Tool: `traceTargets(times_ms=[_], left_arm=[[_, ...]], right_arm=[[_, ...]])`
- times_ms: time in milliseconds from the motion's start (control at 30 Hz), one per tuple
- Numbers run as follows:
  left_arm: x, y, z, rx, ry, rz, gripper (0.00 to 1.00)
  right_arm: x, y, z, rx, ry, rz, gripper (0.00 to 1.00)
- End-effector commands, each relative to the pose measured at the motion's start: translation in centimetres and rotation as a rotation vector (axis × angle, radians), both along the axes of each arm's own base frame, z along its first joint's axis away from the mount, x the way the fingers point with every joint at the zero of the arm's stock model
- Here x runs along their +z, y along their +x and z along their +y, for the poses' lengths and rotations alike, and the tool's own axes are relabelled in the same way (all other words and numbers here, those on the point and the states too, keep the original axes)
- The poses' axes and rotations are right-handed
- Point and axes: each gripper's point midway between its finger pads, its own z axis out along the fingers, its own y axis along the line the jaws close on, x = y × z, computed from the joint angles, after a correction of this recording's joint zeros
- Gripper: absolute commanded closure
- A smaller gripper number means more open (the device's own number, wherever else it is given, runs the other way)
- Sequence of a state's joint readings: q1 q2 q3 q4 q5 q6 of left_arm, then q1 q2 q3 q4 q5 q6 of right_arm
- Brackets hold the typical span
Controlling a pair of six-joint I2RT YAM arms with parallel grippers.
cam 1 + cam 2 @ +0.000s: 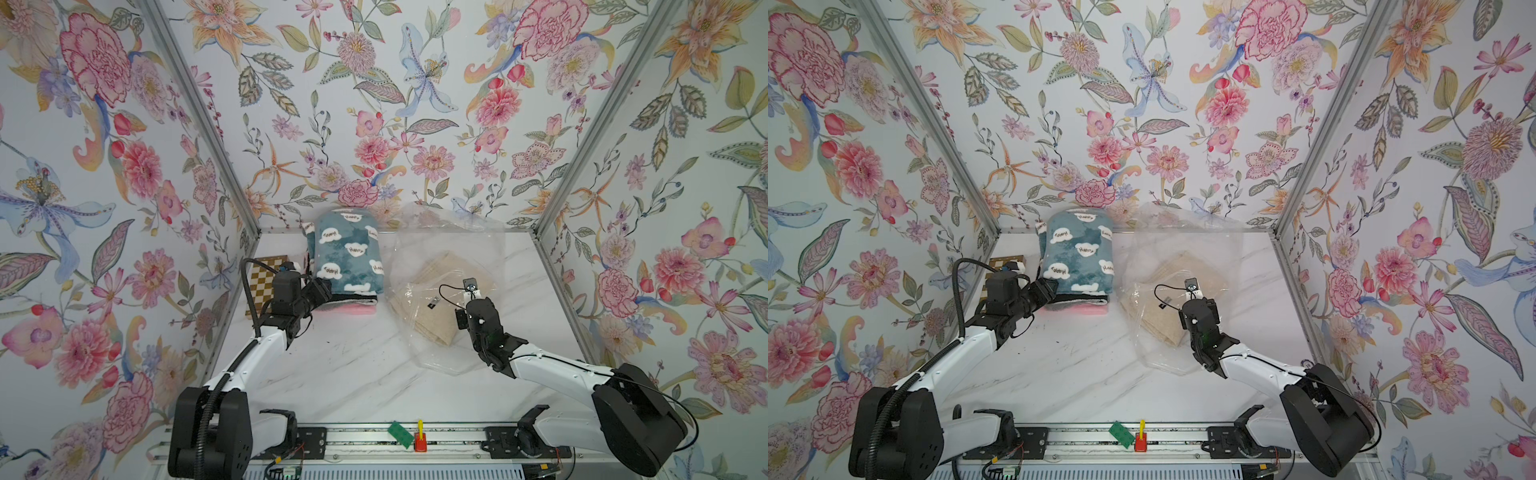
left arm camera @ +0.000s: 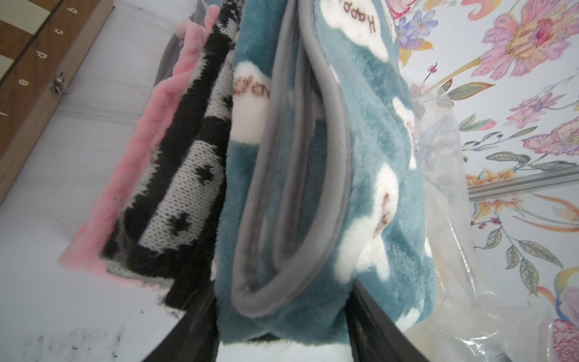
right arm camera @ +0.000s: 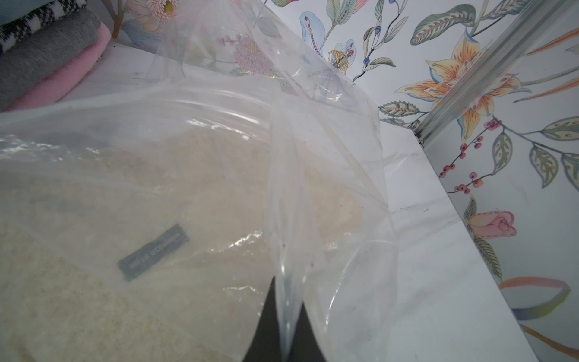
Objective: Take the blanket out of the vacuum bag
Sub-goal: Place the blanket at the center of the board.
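Note:
The clear vacuum bag (image 1: 440, 249) (image 1: 1183, 245) lies crinkled on the right half of the table. A folded beige blanket (image 1: 432, 307) (image 1: 1167, 316) (image 3: 94, 282) with a grey label lies inside it. My right gripper (image 1: 473, 291) (image 3: 286, 313) hovers over the bag, shut on a pinched fold of its film (image 3: 282, 219). At the back left, a teal cloud-print blanket (image 1: 345, 253) (image 2: 313, 188) tops a stack of folded blankets. My left gripper (image 1: 328, 291) (image 2: 282, 313) is at the stack's near end, its fingers (image 2: 376, 319) pressed on both sides of the teal blanket's folded edge.
Under the teal blanket lie a black-and-white knit blanket (image 2: 188, 175) and a pink one (image 2: 125, 188). A wooden chessboard box (image 1: 266, 278) stands against the left wall. Flowered walls close three sides. A green piece (image 1: 401, 434) and a red piece (image 1: 420, 440) sit on the front rail.

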State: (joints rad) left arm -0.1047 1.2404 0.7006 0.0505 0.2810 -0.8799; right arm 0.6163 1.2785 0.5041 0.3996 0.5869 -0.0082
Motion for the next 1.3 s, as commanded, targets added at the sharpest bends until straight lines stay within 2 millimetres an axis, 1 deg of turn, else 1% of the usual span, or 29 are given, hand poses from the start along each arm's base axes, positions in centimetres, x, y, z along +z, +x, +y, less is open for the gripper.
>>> traceTargets(times_ms=[0, 67, 133, 200, 333, 467, 567, 667, 733, 800, 833, 867, 933, 967, 1033, 1133, 1200, 1267], left_arm=[[1.4, 0.6, 0.4, 0.008, 0.018, -0.040, 0.66], [2.2, 0.7, 0.6, 0.003, 0.046, -0.053, 0.78], [3.2, 1.0, 0.6, -0.014, 0.075, -0.070, 0.92], [4.3, 1.2, 0.6, -0.026, 0.108, -0.080, 1.00], [6.2, 0.8, 1.9, 0.004, 0.198, -0.090, 1.00], [7.2, -0.2, 2.8, 0.020, 0.262, -0.088, 1.00], [6.6, -1.3, 3.4, 0.035, 0.291, -0.061, 1.00], [4.5, -2.5, 4.0, 0.060, 0.293, -0.021, 1.00], [2.2, -3.0, 4.0, 0.063, 0.282, 0.024, 0.75], [1.0, -3.3, 4.0, 0.066, 0.275, 0.042, 0.70], [0.9, -3.4, 4.3, 0.083, 0.284, 0.043, 0.65], [1.3, -3.4, 4.8, 0.103, 0.301, 0.035, 0.57], [2.7, -3.4, 6.0, 0.153, 0.355, 0.020, 0.46], [3.6, -3.4, 6.6, 0.177, 0.385, 0.009, 0.42], [5.4, -3.1, 7.1, 0.199, 0.412, -0.029, 0.40], [7.6, -2.0, 7.0, 0.203, 0.414, -0.094, 0.40], [9.0, -0.8, 5.9, 0.169, 0.381, -0.179, 0.41], [10.1, 0.3, 4.8, 0.147, 0.349, -0.252, 0.42]], right_arm=[[0.6, 0.4, 0.7, 0.013, -0.002, -0.008, 1.00], [0.6, 0.4, 0.7, 0.015, -0.004, -0.009, 1.00], [0.7, 0.4, 0.8, 0.015, -0.002, -0.010, 1.00], [0.6, 0.4, 0.8, 0.015, -0.004, -0.009, 1.00], [0.6, 0.4, 0.7, 0.015, -0.004, -0.010, 1.00], [0.6, 0.4, 0.8, 0.017, -0.007, -0.009, 1.00], [0.6, 0.4, 0.9, 0.018, -0.010, -0.009, 1.00], [0.5, 0.4, 1.0, 0.020, -0.015, -0.005, 1.00], [0.5, 0.5, 1.1, 0.023, -0.018, -0.005, 1.00], [0.5, 0.5, 1.2, 0.023, -0.023, -0.004, 1.00], [0.5, 0.5, 1.2, 0.023, -0.023, -0.004, 1.00], [0.4, 0.5, 1.2, 0.024, -0.026, -0.003, 1.00], [0.4, 0.5, 1.2, 0.023, -0.027, -0.003, 1.00], [0.4, 0.5, 1.3, 0.024, -0.029, -0.003, 1.00], [0.4, 0.5, 1.3, 0.025, -0.029, -0.002, 1.00], [0.4, 0.6, 1.3, 0.022, -0.035, -0.002, 1.00], [0.4, 0.7, 1.3, 0.021, -0.038, -0.001, 1.00], [0.4, 0.7, 1.3, 0.019, -0.041, -0.001, 1.00]])
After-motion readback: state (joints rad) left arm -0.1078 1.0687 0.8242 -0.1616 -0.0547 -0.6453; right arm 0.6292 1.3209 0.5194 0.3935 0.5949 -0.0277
